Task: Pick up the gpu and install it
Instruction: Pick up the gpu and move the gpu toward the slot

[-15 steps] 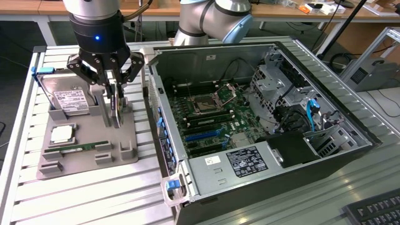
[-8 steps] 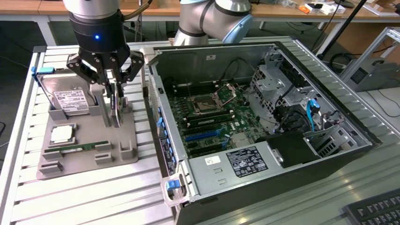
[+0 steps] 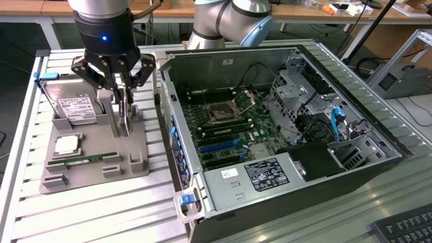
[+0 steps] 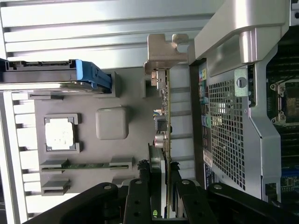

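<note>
The gpu (image 3: 124,126) stands on edge over the grey holder tray (image 3: 135,152), seen as a thin dark card. My gripper (image 3: 123,112) comes straight down on it, its fingers pressed against both faces of the card, so it is shut on the gpu. In the wrist view the gpu (image 4: 167,116) runs edge-on away from my gripper (image 4: 163,170), with its silver end bracket (image 4: 162,49) at the far end. I cannot tell whether the card's lower edge still touches the tray. The open computer case (image 3: 378,152) lies to the exterior view's right of the tray.
On the tray lie a hard drive (image 3: 78,109) with blue handles, a square CPU (image 3: 69,145) and a green RAM stick (image 3: 91,159). Inside the case the motherboard has blue expansion slots (image 3: 219,147). The case's side wall (image 3: 169,126) stands close beside my gripper. A keyboard (image 3: 405,228) sits at the near right.
</note>
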You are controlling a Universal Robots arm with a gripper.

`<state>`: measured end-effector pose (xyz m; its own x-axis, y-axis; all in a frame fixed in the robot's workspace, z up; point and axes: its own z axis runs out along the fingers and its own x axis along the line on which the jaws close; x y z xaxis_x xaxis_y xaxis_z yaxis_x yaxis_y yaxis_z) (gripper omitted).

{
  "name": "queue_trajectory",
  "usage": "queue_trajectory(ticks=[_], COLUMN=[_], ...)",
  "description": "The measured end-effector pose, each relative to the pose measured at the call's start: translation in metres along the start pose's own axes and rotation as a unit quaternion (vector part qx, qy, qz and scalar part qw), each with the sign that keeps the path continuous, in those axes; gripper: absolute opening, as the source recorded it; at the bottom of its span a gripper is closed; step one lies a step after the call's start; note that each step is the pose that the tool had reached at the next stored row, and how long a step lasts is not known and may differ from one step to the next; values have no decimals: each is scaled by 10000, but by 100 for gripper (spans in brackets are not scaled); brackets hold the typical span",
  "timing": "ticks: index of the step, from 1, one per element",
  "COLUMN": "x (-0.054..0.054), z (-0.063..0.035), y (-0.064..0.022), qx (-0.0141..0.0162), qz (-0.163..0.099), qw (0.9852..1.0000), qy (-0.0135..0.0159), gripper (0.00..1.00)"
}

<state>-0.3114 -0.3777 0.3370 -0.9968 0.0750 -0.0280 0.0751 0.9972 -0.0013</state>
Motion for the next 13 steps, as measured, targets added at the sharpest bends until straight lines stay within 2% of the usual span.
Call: queue_trajectory(ticks=[1, 13], x=[0, -1], z=[-8, -48], y=[0, 0], qx=[-12, -36], qz=[0, 1], qw=[10000, 10000], qy=[1, 3], gripper=[27, 27])
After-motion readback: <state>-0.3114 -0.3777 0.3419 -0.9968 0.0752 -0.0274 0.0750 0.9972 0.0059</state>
